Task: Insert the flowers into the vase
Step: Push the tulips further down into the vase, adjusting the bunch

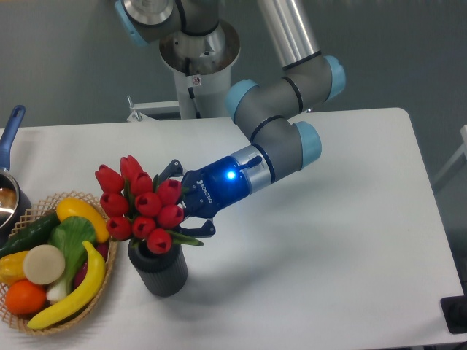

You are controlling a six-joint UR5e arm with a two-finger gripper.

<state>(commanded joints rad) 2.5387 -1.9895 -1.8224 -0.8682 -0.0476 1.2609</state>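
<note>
Between the fingers of one blue two-finger gripper (180,200), still held: one bunch of about ten red tulip flowers (140,204), stems being lowered into one dark grey ribbed cylindrical vase (160,271) just below.

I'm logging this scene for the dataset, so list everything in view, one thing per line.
flowers: one bunch of about ten buds, red with green stems, being lowered into the vase, left of centre
vase: one, dark grey, ribbed, on the table near the front edge
wicker basket: one, tan, at the front left, beside the vase
fruit and vegetables: several, yellow, green, orange, white, piled in the basket
pot: one, metal with a blue handle, at the left edge, partly cut off
table: one, white, filling most of the view
robot arm: one, grey with light blue caps, reaching from the back
pincer: one, dark blue, at the flowers, right side; fingers partly hidden
</note>
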